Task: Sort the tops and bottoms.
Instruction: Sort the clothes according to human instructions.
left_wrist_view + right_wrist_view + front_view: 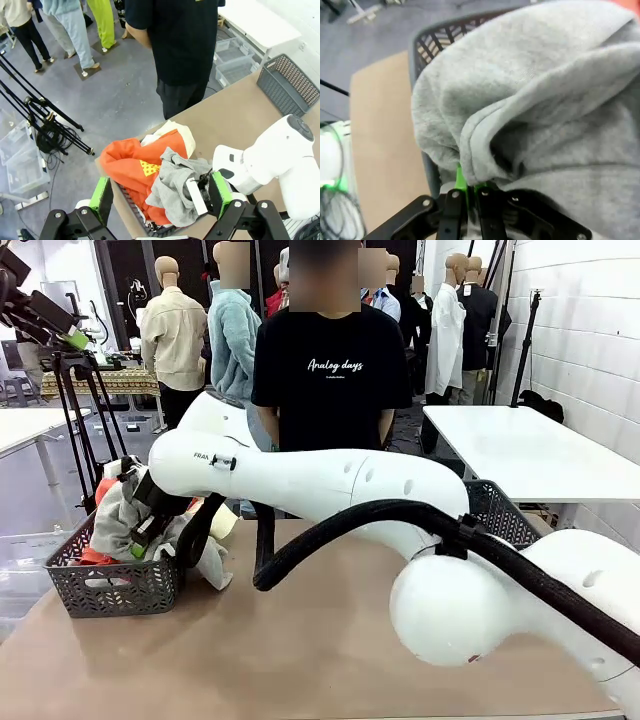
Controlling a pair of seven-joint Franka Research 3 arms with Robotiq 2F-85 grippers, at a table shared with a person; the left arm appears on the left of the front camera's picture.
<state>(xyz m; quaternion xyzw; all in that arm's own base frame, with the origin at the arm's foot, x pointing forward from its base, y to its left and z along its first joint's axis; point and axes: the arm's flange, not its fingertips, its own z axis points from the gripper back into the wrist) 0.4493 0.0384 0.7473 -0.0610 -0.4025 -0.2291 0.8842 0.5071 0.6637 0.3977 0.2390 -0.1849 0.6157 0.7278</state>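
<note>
A dark grey basket (110, 590) at the table's left holds a heap of clothes. Among the tops, an orange-red one (127, 162) with a small yellow patch lies beside a cream one (182, 132). A grey garment (172, 187) is bunched on top of the heap and hangs over the basket's rim (205, 560). My right gripper (150, 525) reaches across the table and is shut on a fold of this grey garment (530, 100), pinched between its green pads (461, 179). My left gripper (161, 200) hovers high above the basket, open, with nothing between its fingers.
A second dark basket (287, 82) stands at the table's far right corner, partly hidden behind my right arm (330, 485) in the front view. A person in a black T-shirt (330, 370) stands at the far edge. Tripod legs (45, 125) stand on the floor to the left.
</note>
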